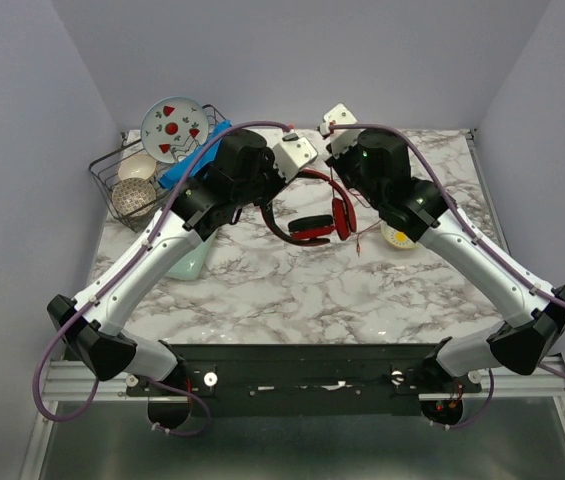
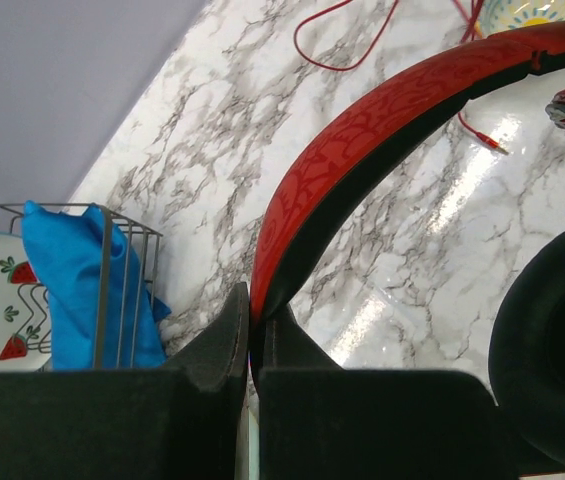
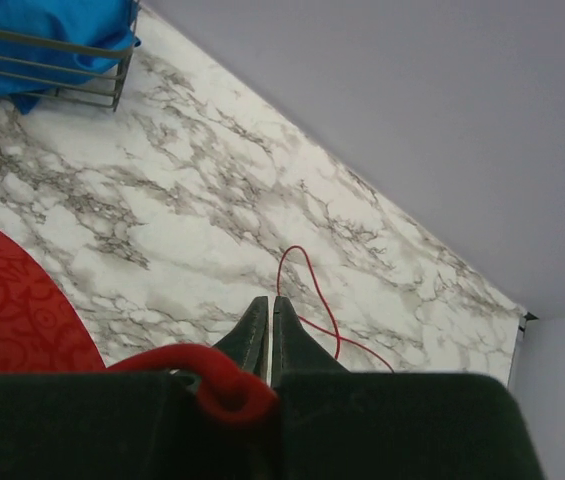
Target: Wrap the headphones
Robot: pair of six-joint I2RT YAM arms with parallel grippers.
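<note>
Near half of the white-and-grey marble tabletop (image 1: pixel 342 295) lies open. The far-left corner is blocked by a dark wire dish basket (image 1: pixel 107 180) holding crockery and a blue cloth (image 1: pixel 184 170). Red over-ear headphones (image 1: pixel 314 228) occupy the centre. Their thin red cable (image 3: pixel 295 249) trails over the far-right marble, near a small yellow-patterned bowl (image 1: pixel 398 237).

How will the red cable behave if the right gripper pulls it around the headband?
Probably floppy: the cable lies in loose curves on the marble tabletop. Likely light and thin, so it may slip from the right gripper.
</note>
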